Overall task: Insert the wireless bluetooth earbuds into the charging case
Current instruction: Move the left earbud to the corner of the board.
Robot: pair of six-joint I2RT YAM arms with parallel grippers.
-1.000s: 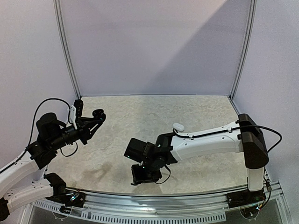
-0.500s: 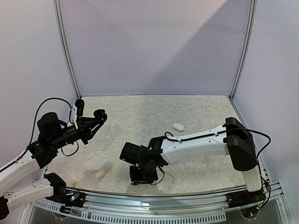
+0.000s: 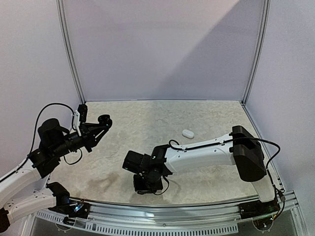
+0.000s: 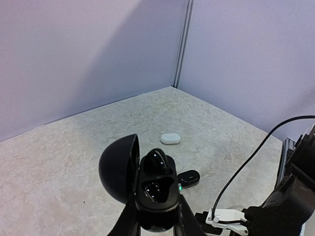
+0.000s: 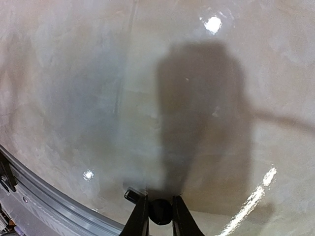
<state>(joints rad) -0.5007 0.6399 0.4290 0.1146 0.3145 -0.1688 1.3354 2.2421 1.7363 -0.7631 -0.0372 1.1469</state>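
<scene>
My left gripper (image 4: 156, 216) is raised over the left of the table, shut on an open black charging case (image 4: 156, 189). The case lid (image 4: 118, 167) swings out to the left. One glossy black earbud (image 4: 157, 162) sits in its upper socket and the lower socket (image 4: 156, 191) looks empty. In the top view the same case (image 3: 104, 121) shows at the left gripper's tip. My right gripper (image 5: 158, 199) is down at the table near the front edge, its fingers pressed on a small round black earbud (image 5: 160, 211). From above, the right gripper (image 3: 147, 184) hides that earbud.
A closed white case (image 3: 187, 133) lies on the table right of centre, also seen as the white case (image 4: 170, 138). A small black oblong object (image 4: 188, 178) lies on the table behind the held case. A tiny dark piece (image 5: 130, 195) sits by my right fingers. The metal front rail (image 5: 49, 201) is close.
The right arm has swung left and toward the front edge, coming down to the table, and its jaws have closed on the black earbud. The left arm and case have stayed put.
</scene>
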